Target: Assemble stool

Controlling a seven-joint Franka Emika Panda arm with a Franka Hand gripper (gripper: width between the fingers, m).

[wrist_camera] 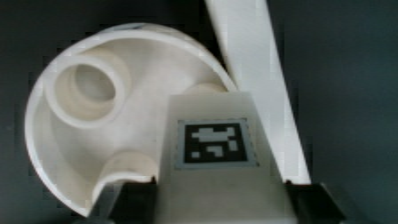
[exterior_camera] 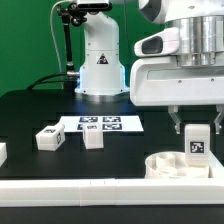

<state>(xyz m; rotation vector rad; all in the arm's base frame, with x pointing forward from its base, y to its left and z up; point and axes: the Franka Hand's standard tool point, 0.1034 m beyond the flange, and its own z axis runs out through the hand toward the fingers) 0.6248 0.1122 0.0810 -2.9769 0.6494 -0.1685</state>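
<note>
My gripper is shut on a white blocky stool leg with a black-and-white tag. It holds the leg upright just above the round white seat at the exterior view's lower right. In the wrist view the leg sits between my two dark fingers, over the seat and its round hole. Two more legs lie on the black table: one at the left, one next to it.
The marker board lies flat in the middle of the table. A long white border rail runs along the front edge and shows in the wrist view. The arm's white base stands behind. Another white part shows at the left edge.
</note>
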